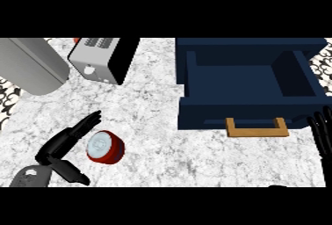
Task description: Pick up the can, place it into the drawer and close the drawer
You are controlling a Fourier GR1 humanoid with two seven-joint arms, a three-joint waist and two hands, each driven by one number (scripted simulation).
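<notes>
A red can (106, 146) with a silver top stands on the marble counter at the lower left. My left hand (62, 147) is right beside it on its left, fingers straight and thumb spread below, not curled round the can. The dark blue drawer (243, 117) at the right is pulled open, with a wooden handle (257, 128) on its front; its inside looks empty. My right hand (322, 132) shows at the right edge, fingers up and straight, just right of the drawer front.
A toaster-like silver and black appliance (102, 58) stands at the back, left of centre. A large grey rounded appliance (31, 65) fills the back left corner. Patterned tiles show at the counter's left edge.
</notes>
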